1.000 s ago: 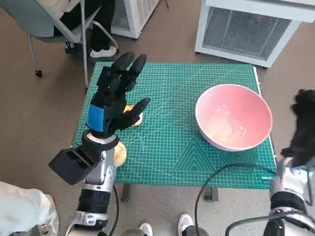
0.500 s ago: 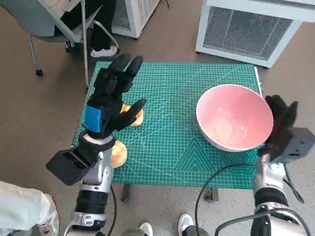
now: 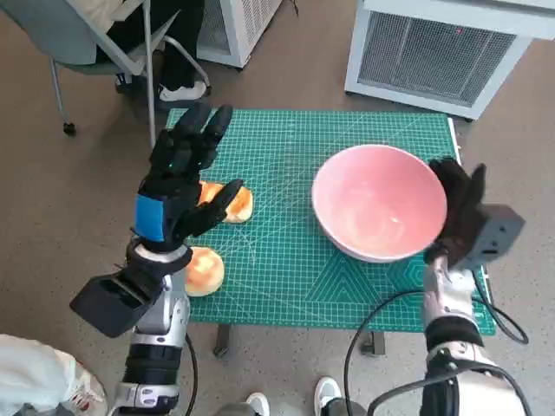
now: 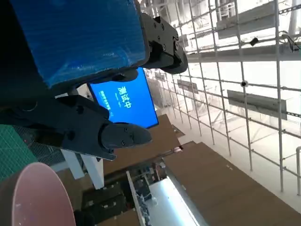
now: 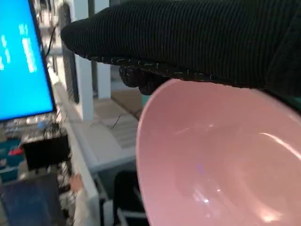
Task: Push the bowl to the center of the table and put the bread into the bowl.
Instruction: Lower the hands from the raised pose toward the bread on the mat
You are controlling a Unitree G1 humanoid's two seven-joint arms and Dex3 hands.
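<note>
- The round pink plastic bowl (image 3: 379, 202) sits upright on the green gridded cutting mat (image 3: 286, 260) that covers the small table, somewhat to the right of the mat's middle.
- The right hand in its black knitted glove (image 3: 457, 211) stands against the bowl's right-hand outer wall, fingers flat and pointing away from the robot; it presses on the bowl without gripping it.
- In the right wrist view the glove (image 5: 188, 37) lies along the pink rim (image 5: 155, 117), and the bowl's inside shows nothing in it.
- The left hand, black with blue tape over its back (image 3: 178, 186), hangs above the mat's left part with its fingers spread apart, holding nothing.
- One golden-brown round bread roll (image 3: 232, 203) lies on the mat partly under that hand's thumb side; they do not touch.
- A second pale round bread roll (image 3: 204, 270) lies at the mat's near left edge, beside the left forearm.
- A grey chair (image 3: 95, 43) stands on the floor past the table's far left corner.
</note>
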